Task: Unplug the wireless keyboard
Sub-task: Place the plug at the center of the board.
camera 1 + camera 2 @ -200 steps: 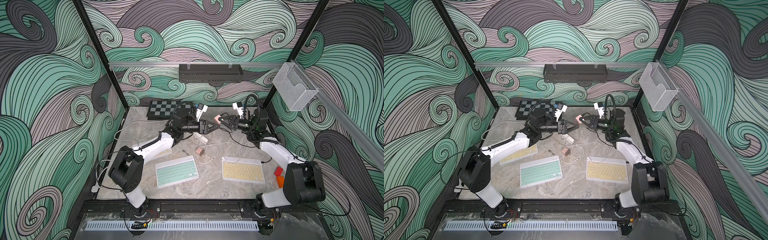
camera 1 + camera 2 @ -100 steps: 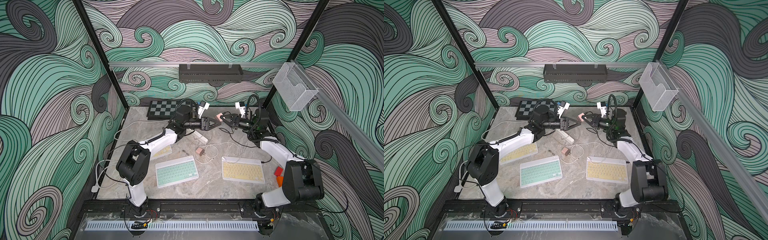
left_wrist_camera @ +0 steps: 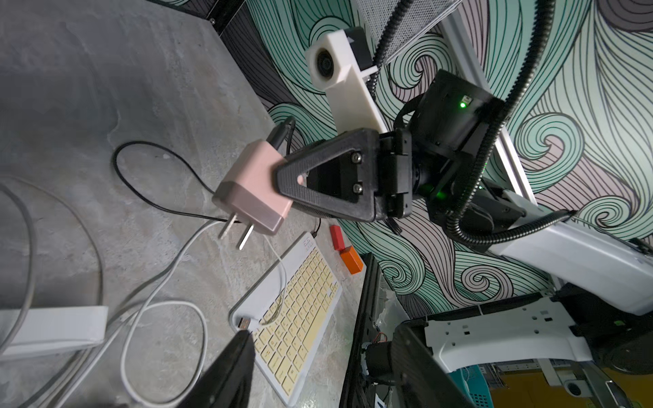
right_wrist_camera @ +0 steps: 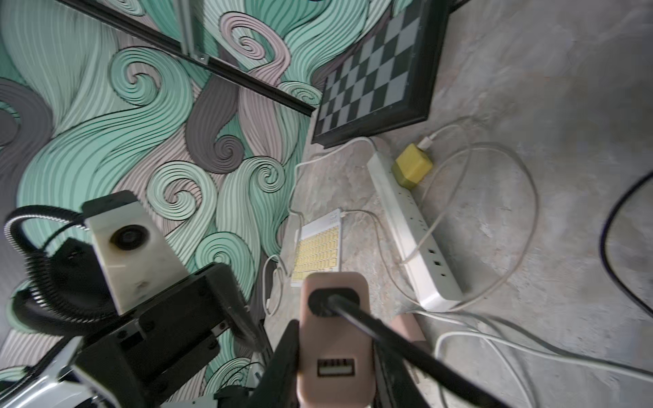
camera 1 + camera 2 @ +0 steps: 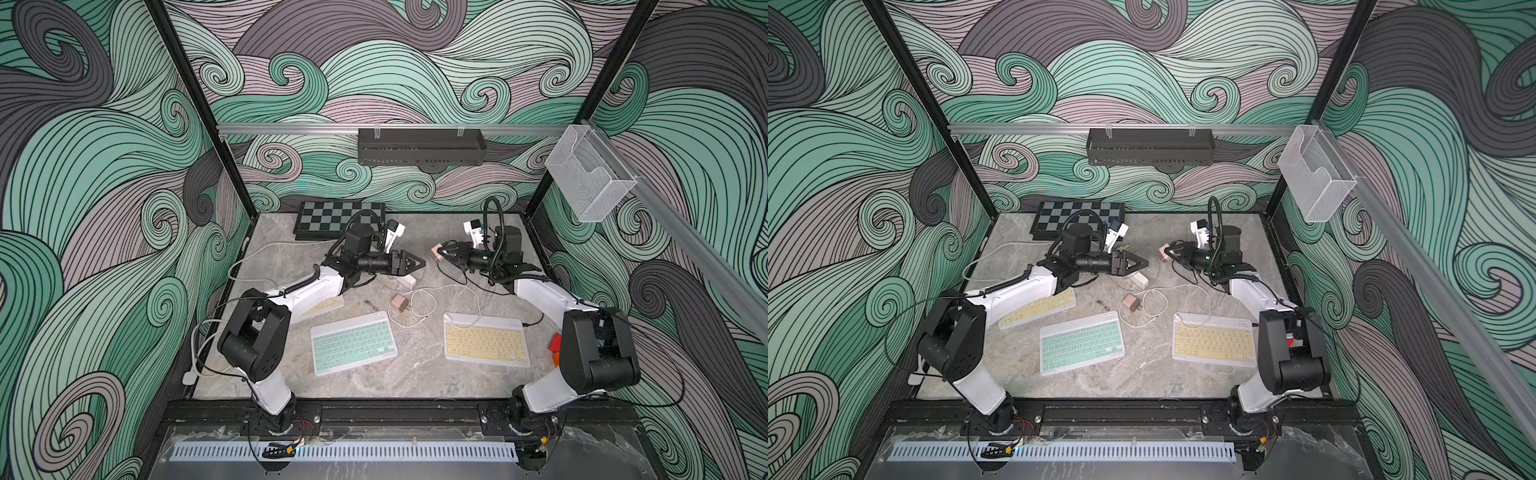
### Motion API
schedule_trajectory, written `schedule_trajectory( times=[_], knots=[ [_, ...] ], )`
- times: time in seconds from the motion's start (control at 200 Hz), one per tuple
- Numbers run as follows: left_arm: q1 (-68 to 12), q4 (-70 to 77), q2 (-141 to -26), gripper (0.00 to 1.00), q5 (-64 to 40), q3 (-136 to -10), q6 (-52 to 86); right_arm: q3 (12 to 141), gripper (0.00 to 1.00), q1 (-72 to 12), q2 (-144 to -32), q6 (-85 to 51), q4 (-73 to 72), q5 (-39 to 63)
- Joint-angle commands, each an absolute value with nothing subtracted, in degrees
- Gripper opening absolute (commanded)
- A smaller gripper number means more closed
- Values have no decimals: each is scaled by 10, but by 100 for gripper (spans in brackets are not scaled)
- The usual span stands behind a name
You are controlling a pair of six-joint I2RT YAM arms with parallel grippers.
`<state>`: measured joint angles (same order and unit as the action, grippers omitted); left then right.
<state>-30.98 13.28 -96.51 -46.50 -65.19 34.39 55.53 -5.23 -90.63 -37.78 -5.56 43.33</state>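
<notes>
Right gripper (image 5: 446, 253): fingers (image 3: 325, 151) being pressed onto the pink wall charger (image 3: 252, 190) — it is being held in the air, prongs bare.
Left gripper (image 5: 419, 264): fingers (image 3: 229, 371) being held apart — being pointed at the charger, near but not touching, over the white power strip (image 4: 413, 229).
Black cable (image 4: 406, 349): being trailed from the charger to the keyboard's corner.
Yellow wireless keyboard (image 5: 486, 343): being borne flat by the marble table (image 5: 415, 378), beside the base of the right arm (image 5: 594, 357).

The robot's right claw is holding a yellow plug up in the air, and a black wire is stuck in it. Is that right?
Almost. The plug in the right claw is pink, not yellow. The left wrist view shows it best. The rest is right: the claw holds it up in the air, and a black wire is stuck in it.
</notes>
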Motion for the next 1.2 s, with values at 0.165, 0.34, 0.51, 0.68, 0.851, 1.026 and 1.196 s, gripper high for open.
schedule_trajectory(
  times=[0.165,0.34,0.51,0.68,0.851,1.026,1.196],
  knots=[
    [-307,95,-917,62,-446,-617,303,584,0,-66,-1029,-309,19,358],
    [-307,68,-916,61,-427,-611,284,616,0,-70,-1096,-318,6,363],
    [-308,-4,-915,58,-368,-622,230,630,6,-65,-1120,-317,8,357],
    [-321,-92,-941,57,-289,-666,141,628,40,-61,-1124,-319,21,340],
    [-349,-137,-997,58,-214,-733,79,620,63,-60,-1114,-317,36,327],
    [-371,-151,-1072,61,-185,-809,32,599,69,-56,-1056,-316,58,310],
    [-384,-183,-1156,62,-159,-887,-2,568,72,-46,-968,-306,93,273]
  ],
)
